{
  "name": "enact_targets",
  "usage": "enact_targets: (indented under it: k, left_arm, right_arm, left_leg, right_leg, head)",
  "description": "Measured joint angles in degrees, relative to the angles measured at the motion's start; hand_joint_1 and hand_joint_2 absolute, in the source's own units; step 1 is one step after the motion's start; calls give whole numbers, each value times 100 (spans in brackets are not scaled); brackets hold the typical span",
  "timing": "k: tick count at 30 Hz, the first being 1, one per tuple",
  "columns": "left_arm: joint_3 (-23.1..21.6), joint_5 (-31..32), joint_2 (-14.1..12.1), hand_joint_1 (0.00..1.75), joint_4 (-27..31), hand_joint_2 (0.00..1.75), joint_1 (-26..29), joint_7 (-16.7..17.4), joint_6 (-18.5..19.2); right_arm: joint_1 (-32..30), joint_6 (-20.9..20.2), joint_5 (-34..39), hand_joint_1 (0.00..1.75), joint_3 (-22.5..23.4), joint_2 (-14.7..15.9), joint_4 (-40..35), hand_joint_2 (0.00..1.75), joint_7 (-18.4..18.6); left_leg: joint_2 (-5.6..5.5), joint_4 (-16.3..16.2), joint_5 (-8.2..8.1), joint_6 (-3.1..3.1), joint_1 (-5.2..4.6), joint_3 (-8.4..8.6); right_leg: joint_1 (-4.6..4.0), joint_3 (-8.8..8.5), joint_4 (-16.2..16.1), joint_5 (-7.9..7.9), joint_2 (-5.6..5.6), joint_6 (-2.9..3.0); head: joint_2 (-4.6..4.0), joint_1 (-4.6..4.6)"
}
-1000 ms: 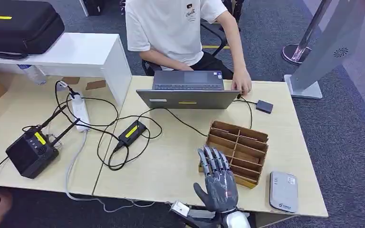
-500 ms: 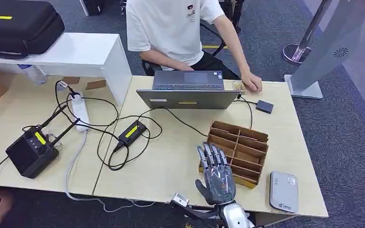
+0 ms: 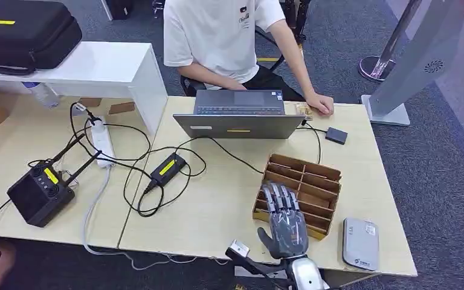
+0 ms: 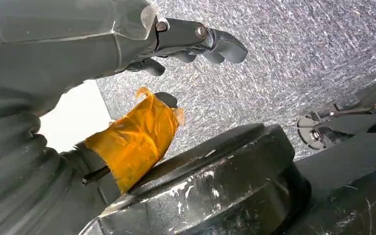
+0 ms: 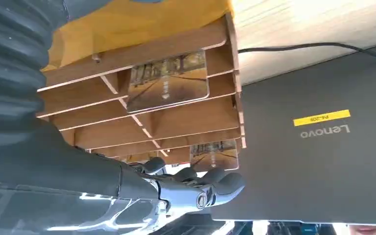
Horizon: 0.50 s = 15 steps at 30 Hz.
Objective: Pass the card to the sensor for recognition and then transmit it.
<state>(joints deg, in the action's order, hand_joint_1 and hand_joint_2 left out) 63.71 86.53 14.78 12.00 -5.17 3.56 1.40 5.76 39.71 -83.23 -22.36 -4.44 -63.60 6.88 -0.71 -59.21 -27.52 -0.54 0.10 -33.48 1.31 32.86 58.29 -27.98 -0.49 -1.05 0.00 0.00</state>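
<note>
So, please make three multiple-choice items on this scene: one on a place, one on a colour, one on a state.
1. Where is the right hand?
A. over the wooden card rack
B. on the laptop
C. on the grey reader

2. What colour is the small label on the laptop lid?
A. red
B. yellow
C. green

3. What state is the right hand in?
A. gripping a card
B. closed to a fist
C. open, holding nothing

Answers:
1. A, since in the head view the hand lies over the near edge of the rack, apart from the grey reader.
2. B, since both the head view and the right wrist view show a yellow strip on the lid.
3. C, since the fingers are stretched out and the cards sit in their slots.
</note>
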Motion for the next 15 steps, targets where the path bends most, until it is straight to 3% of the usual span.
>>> enact_targets:
  k: [3,4,5,15]
  left_arm:
    - [0,-2,0,0,0,175,0,0,-2]
    - [0,-2,0,0,0,175,0,0,-2]
    - [0,-4,0,0,0,175,0,0,-2]
    - [0,-11,0,0,0,175,2,-20,-4]
  right_arm:
    - [-16,0,2,0,28,9,-37,175,-31]
    - [-18,0,7,164,31,11,-46,175,-31]
    - [-21,0,11,175,35,11,-55,175,-33]
    - [-70,0,548,175,94,15,-185,175,-373]
  left_leg:
    - [0,0,0,0,0,1]
    - [0,0,0,0,0,1]
    - [0,0,0,0,0,0]
    - [0,0,0,0,0,0]
  right_leg:
    - [0,0,0,0,1,0]
    - [0,0,0,0,1,0]
    - [0,0,0,0,1,0]
    - [0,0,0,0,1,0]
  head:
    - [0,-2]
    - [0,-2]
    - [0,-2]
    - [0,0]
